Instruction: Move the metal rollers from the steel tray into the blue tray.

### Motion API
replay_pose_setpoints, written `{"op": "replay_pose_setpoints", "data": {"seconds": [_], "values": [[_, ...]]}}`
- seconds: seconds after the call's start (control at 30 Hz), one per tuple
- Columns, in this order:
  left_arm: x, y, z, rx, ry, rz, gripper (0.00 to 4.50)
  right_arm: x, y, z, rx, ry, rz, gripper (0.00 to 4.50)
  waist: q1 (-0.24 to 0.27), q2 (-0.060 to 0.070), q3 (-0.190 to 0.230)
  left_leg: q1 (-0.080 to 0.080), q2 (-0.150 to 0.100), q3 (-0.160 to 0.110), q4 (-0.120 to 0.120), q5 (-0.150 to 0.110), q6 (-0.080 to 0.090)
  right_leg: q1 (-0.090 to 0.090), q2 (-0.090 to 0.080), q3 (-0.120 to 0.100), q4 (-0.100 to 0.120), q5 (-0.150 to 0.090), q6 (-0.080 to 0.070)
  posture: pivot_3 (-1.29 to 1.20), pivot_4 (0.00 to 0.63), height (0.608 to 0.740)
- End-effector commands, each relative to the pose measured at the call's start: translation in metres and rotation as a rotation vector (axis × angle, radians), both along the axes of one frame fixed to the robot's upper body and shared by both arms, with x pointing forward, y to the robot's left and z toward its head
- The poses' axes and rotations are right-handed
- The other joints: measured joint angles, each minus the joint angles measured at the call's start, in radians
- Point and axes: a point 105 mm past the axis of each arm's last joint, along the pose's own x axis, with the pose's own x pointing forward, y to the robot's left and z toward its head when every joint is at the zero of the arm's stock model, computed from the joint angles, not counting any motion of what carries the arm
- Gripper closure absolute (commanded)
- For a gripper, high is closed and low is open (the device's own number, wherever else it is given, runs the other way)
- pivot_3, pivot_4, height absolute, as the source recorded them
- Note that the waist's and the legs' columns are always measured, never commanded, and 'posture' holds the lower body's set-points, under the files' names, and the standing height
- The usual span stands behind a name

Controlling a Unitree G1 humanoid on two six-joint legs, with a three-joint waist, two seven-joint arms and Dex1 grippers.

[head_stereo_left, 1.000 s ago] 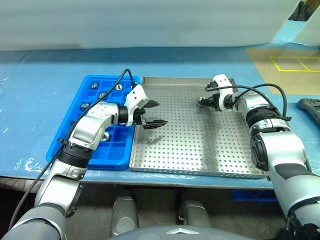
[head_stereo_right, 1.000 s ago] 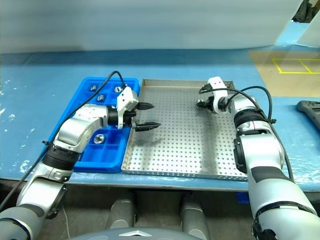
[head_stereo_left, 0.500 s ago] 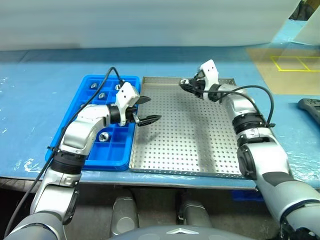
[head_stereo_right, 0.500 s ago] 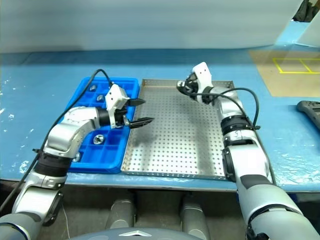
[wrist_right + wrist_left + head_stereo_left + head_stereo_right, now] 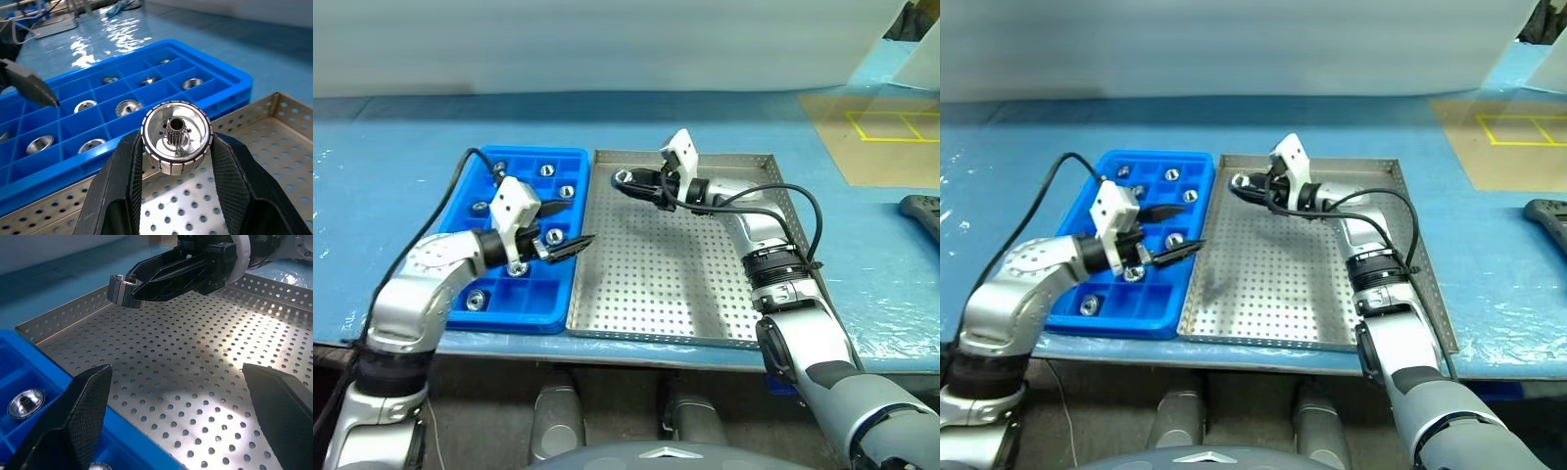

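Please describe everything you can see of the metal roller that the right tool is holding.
The metal roller is a small shiny silver ring with thin grooves around its outer wall and a little toothed hub in its hollow centre. The right tool is shut on it, one black finger pressing each side. It hangs in the air, open face towards the wrist camera, above the steel tray near the edge beside the blue tray, touching neither.

Surface (image 5: 391, 157) wrapped in blue plastic film, glossy and wrinkled. Steel tray (image 5: 705, 313) sits on it near the front edge; blue tray (image 5: 524, 318) just beside it on the left, edges touching. Dark object (image 5: 922, 211) lies far right, cut off.
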Motion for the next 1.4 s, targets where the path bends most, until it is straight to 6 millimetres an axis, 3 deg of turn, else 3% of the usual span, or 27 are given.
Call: {"op": "replay_pose_setpoints", "data": {"seconds": [0.03,0.27,0.6,1.07,1.4], "values": [[-0.016,0.003,0.019,-0.004,-0.053,-0.002,0.0,-0.016,0.022,0.023,0.009,-0.048,0.139,2.89,0.007,0.0,0.0,0.0,0.0,0.0,0.0,0.0,0.0,0.0,0.0,0.0,-0.001,0.0,0.0,0.31,0.15,0.74],[-0.041,0.013,0.015,0.02,-0.01,0.051,0.0,-0.03,0.047,0.014,-0.104,-0.041,0.286,2.89,0.039,0.0,0.0,-0.001,0.0,0.0,-0.002,0.0,0.0,0.0,0.0,0.0,-0.004,0.0,0.0,0.4,0.15,0.74],[-0.071,0.016,0.006,0.078,0.07,0.081,0.0,-0.043,0.063,0.008,-0.238,-0.091,0.404,2.89,0.097,0.0,0.0,-0.003,0.002,-0.002,-0.002,-0.001,0.001,0.0,0.0,0.0,-0.008,0.0,0.0,0.49,0.15,0.74],[-0.095,0.016,0.008,0.078,0.129,0.083,0.0,-0.076,0.058,-0.005,-0.384,-0.055,0.6,2.89,0.151,0.0,0.0,-0.005,0.002,-0.003,-0.003,-0.001,0.002,0.0,0.001,0.0,-0.011,0.0,0.001,0.54,0.15,0.74],[-0.104,0.018,0.006,0.1,0.161,0.099,0.0,-0.101,0.063,-0.028,-0.455,-0.037,0.678,2.89,0.177,0.0,0.0,-0.004,0.002,-0.003,-0.002,-0.001,0.002,0.001,0.002,0.0,-0.01,-0.001,0.002,0.55,0.15,0.74]]}}
